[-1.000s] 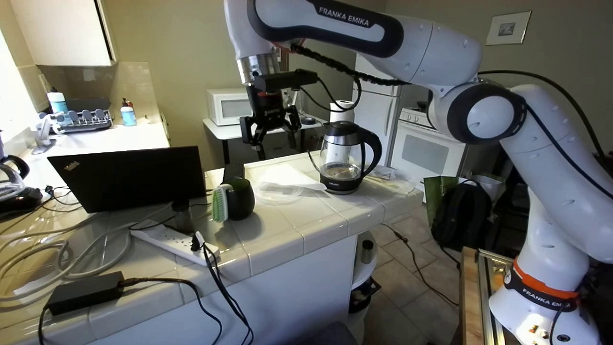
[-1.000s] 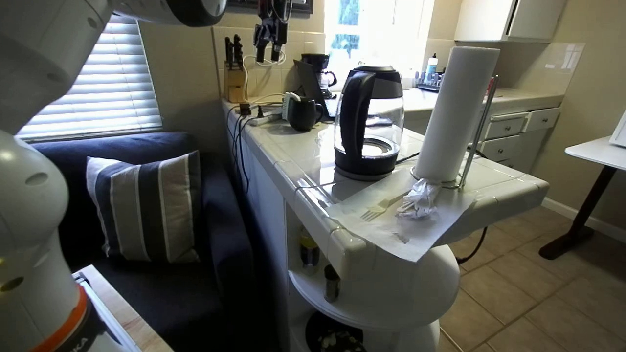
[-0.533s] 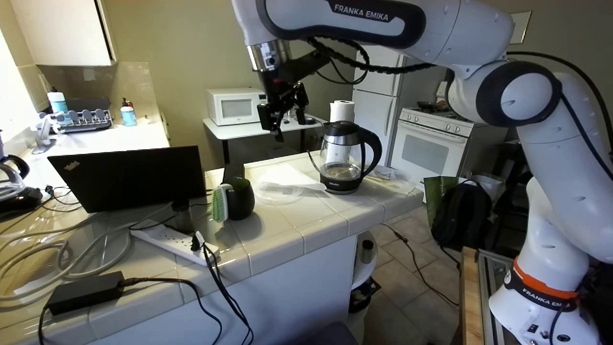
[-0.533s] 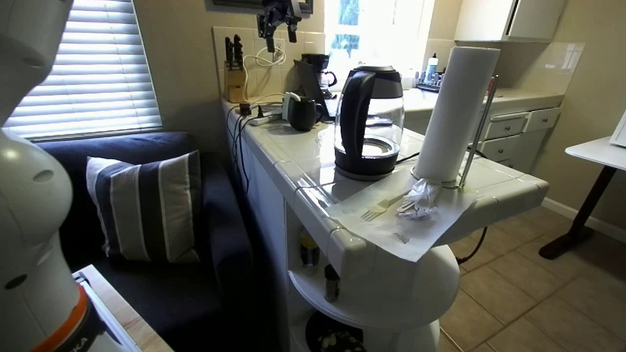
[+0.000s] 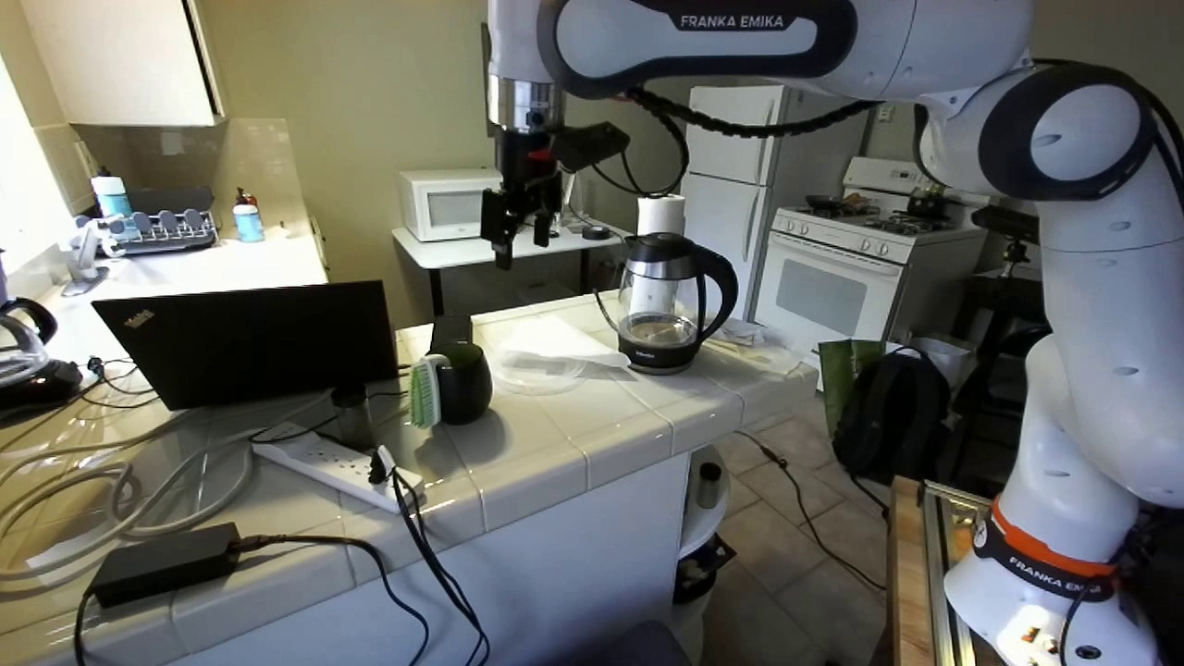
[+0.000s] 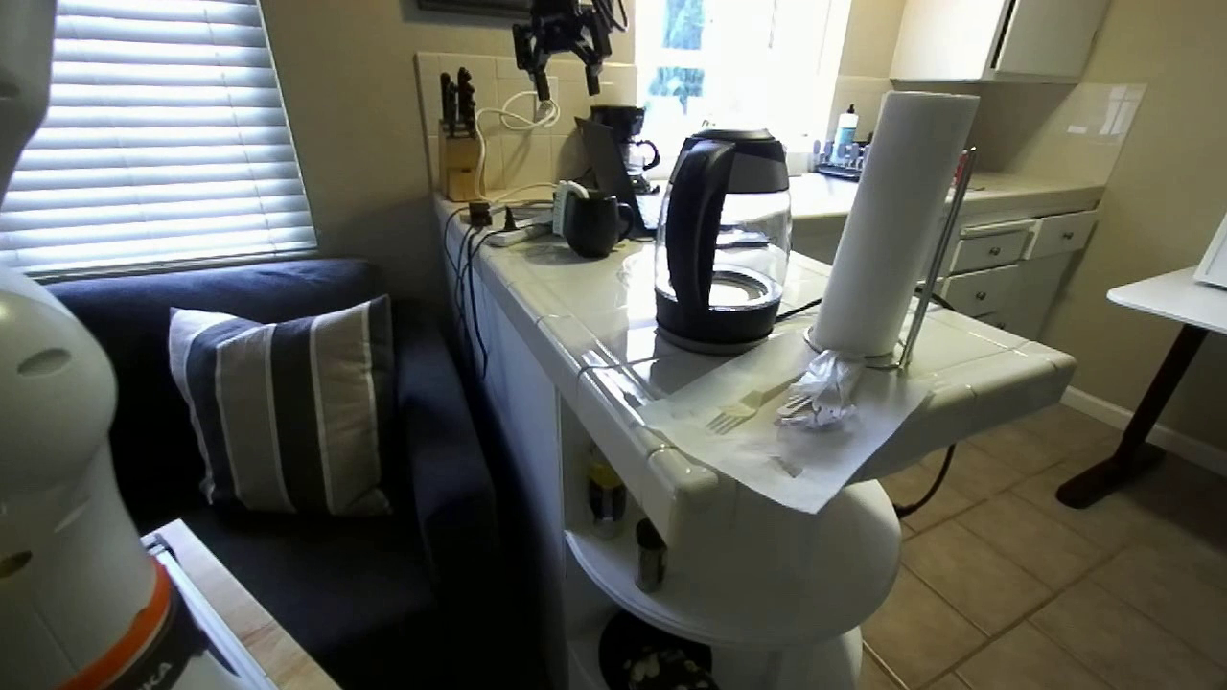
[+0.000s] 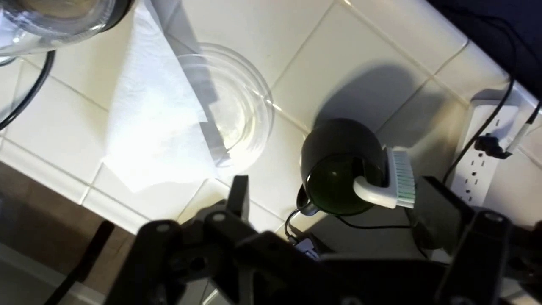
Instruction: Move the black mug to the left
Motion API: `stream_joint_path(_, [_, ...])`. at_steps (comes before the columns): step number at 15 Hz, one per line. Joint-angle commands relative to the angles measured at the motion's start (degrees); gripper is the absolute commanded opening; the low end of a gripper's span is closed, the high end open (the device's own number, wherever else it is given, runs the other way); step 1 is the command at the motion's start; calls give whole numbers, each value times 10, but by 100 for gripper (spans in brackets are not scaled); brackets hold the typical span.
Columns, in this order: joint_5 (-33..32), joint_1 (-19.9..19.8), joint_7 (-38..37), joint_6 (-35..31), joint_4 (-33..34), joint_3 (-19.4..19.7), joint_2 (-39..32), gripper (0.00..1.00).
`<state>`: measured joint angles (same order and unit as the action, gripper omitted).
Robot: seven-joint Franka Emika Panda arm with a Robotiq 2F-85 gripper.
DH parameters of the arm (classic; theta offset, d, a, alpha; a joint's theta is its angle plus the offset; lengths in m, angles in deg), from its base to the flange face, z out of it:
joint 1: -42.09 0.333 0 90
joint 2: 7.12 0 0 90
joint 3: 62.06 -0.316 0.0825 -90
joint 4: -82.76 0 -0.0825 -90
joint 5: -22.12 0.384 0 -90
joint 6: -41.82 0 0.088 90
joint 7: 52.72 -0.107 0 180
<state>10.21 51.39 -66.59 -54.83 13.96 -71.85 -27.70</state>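
1. The hand hangs high above the worktop, pointing down, its two fingers spread far apart and holding nothing. In the wrist view the black mug shows down in the gap between them, yet from both exterior views I see plenty of air between hand and mug.
2. The worktop is glossy white tile, its edge catching the light in both exterior views.
3. The white arm rises from well to one side and reaches across over the worktop, the hand at its end.
4. In an exterior view a dark laptop stands with its lid raised, the back of its screen turned my way, near the mug.
5. A glass kettle with a black handle and black lid stands upright, well apart from the mug.
6. Between kettle and mug lies a sheet of white paper, covering part of a round clear piece; whether dish or cover I cannot tell.
7. A white power strip lies near the mug, on the side away from the kettle, with a black plug in it.
8. The mug sits upright on the worktop, its mouth upward and greenish inside; in the wrist view its handle points away from the power strip.
9. A brush hangs at the mug's rim, pale green bristles facing outward, its curved white end reaching over the mug's mouth.
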Motion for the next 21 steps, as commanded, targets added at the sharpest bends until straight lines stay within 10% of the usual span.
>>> stream_joint_path(1, [90, -44, 16, -22, -140, -6, 77, 100])
stream_joint_path(8, [121, -54, 20, -28, -336, 40, 192, 100])
stream_joint_path(9, [109, -45, 11, -3, -251, 38, 134, 100])
stream_joint_path(21, [109, -49, 14, -9, -316, 42, 180, 100])
